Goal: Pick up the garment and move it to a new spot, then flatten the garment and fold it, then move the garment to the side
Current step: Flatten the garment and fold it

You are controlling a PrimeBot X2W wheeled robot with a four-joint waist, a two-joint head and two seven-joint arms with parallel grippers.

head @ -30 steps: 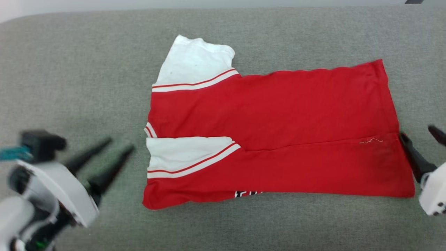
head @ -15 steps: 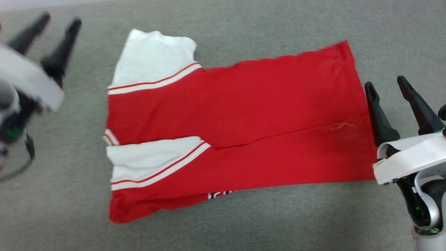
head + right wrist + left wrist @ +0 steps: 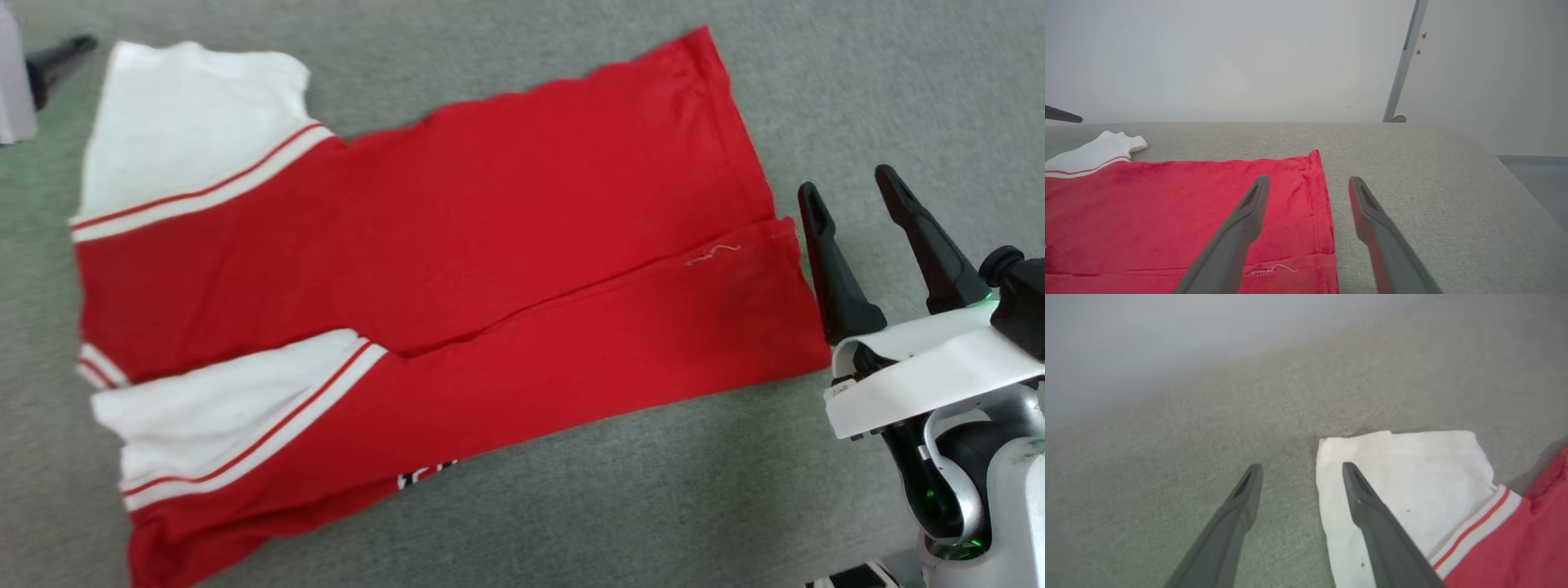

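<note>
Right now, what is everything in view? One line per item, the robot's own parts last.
garment: one, red with white sleeves and striped trim, lying partly folded on the surface, sleeves toward the robot's left
loose thread: one, white, on the garment near its hem
surface: one, grey fabric, under the garment
wall: one, pale grey, behind the surface
bar: one, grey, against the wall
left gripper: one, dark fingers, open, at the far sleeve's edge
right gripper: one, dark fingers, open, beside the hem
</note>
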